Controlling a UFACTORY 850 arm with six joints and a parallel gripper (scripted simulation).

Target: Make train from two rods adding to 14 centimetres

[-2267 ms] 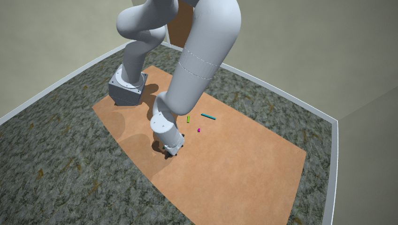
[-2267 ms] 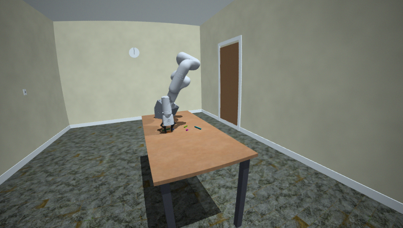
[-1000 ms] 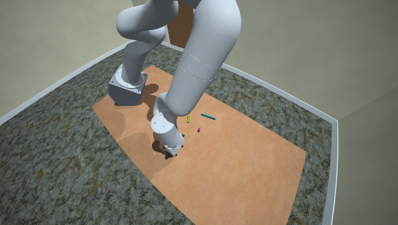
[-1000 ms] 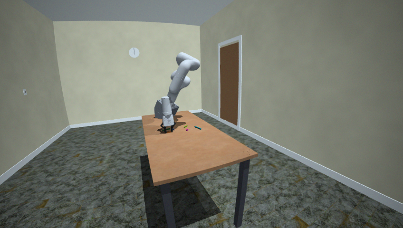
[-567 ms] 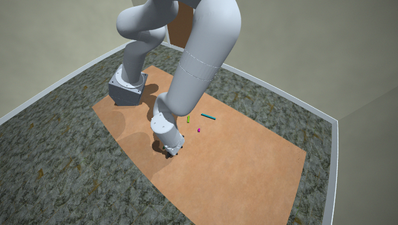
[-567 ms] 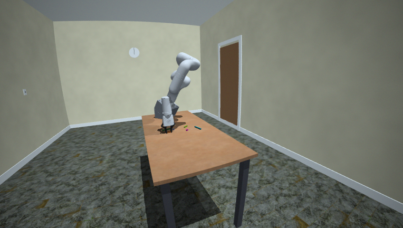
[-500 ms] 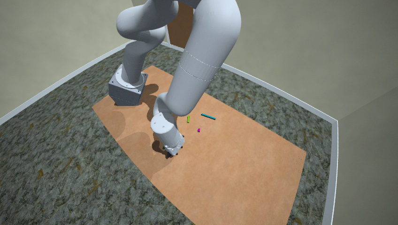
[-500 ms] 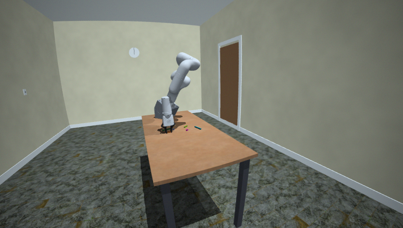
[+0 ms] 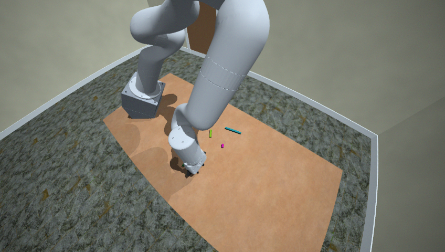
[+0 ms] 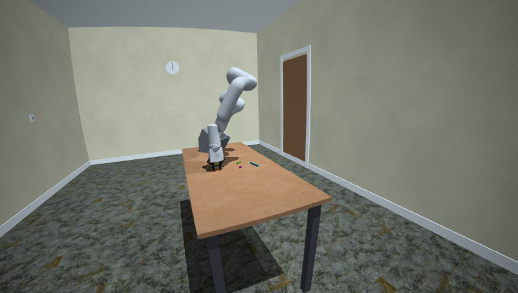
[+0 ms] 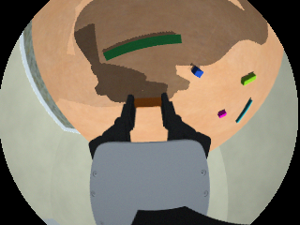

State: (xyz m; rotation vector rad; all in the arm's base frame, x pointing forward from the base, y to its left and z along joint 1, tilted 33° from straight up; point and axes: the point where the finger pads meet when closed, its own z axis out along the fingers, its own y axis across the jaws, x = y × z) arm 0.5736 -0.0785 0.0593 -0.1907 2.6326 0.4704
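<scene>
Six small rods show on the smooth tan table (image 10: 254, 203), all plain square-edged sticks of flat colour. At the middle of the wrist view the gripper (image 11: 149, 105) has its two dark tapered fingers closed on the ends of a short orange rod (image 11: 149, 101), which lies crosswise between them in the arm's shadow on the table. Just above it in that view, a long green rod (image 11: 142, 47) lies flat and slightly slanted, also in shadow. To the right sit a tiny blue rod (image 11: 198, 71), a lime rod (image 11: 249, 79), a tiny magenta rod (image 11: 221, 114) and a thin turquoise rod (image 11: 244, 111), the last two just beside each other, well apart from the gripper. In the top view the lime rod (image 9: 210, 133), turquoise rod (image 9: 232, 130) and magenta rod (image 9: 222, 145) lie about at the centre, near the arm's wrist. The arm (image 9: 224, 62) is smooth, pale grey and tubular, rising from a grey box-shaped base (image 9: 132, 104) at the table's far end in the upper left, arching high and bending down so the wrist points nearly straight at the table. The floor (image 10: 90, 217) around the table is mottled grey stone.
</scene>
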